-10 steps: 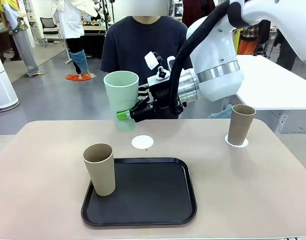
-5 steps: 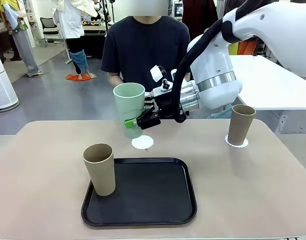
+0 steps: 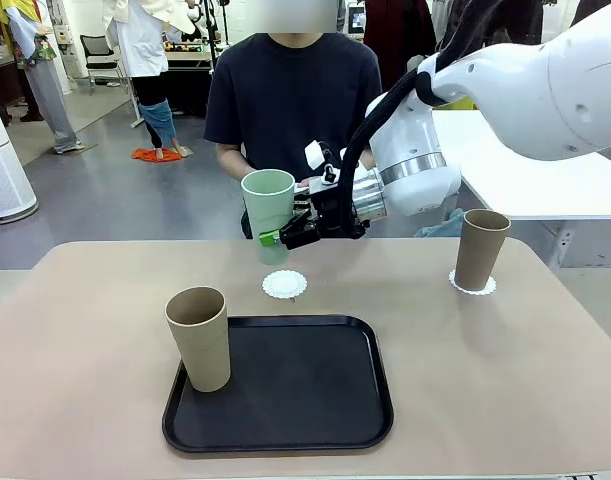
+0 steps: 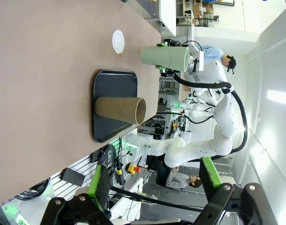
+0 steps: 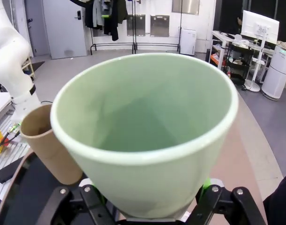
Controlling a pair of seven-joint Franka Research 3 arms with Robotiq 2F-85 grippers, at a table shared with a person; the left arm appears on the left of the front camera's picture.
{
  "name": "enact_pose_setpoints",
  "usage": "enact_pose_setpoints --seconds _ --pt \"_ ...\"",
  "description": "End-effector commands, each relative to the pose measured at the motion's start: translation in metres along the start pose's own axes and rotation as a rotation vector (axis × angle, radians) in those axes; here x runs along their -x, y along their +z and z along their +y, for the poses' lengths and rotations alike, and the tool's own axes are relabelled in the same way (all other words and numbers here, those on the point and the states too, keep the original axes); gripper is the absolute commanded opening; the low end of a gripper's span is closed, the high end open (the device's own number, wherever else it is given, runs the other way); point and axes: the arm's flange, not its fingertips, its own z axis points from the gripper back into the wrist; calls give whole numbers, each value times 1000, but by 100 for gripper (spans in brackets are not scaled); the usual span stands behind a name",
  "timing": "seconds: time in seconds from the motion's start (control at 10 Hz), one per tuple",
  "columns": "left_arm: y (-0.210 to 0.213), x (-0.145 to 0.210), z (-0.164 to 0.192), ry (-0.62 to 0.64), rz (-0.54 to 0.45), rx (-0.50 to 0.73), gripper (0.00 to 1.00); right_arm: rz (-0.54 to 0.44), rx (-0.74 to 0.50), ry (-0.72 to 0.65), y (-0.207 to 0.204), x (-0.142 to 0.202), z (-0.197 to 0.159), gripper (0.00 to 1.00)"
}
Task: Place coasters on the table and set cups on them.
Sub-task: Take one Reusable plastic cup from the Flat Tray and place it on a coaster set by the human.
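Front view has the right arm's jaws clamped on the lower part of the mint green cup (image 3: pixel 269 205), which is upright, mouth up, over the far middle of the worktop (image 3: pixel 505 380). The black fingers (image 3: pixel 297 228) cover part of the cup's wall. A white coaster (image 3: pixel 284 284) lies bare just nearer than the cup's base; from this angle it is hard to judge whether the base is over it or a little beyond. The person (image 3: pixel 290 95) stands behind, forearms largely hidden by the cup and the arm.

To the right, a tan cup (image 3: pixel 482 248) stands on a second coaster (image 3: pixel 472 285), of which only the scalloped rim peeks out. Another tan cup (image 3: pixel 199 338) stands upright on the left side of the black tray (image 3: pixel 315 400).

Right wrist view is taken up mostly by the green cup's open mouth, which hides the pads and the worktop below it.

Left wrist view is rolled sideways. The left arm's jaws are spread wide with nothing between them, and only the green-padded fingers (image 4: pixel 99 183) show at the bottom edge. Far off, the green cup appears clear of the worktop.
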Motion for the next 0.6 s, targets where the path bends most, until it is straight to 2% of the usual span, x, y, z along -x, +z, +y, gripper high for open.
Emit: enact_pose_setpoints --seconds 0.0,0.2,0.3,0.5 --pt "1 0 -1 -7 -18 8 100 20 19 1 -2 -1 -14 79" --pt "1 0 -1 -7 -18 8 100 62 46 -39 -7 4 -11 79" --pt "1 0 -1 -7 -18 8 100 7 18 0 3 5 -11 79" --pt "1 0 -1 -7 -18 8 100 7 18 0 3 5 -11 79"
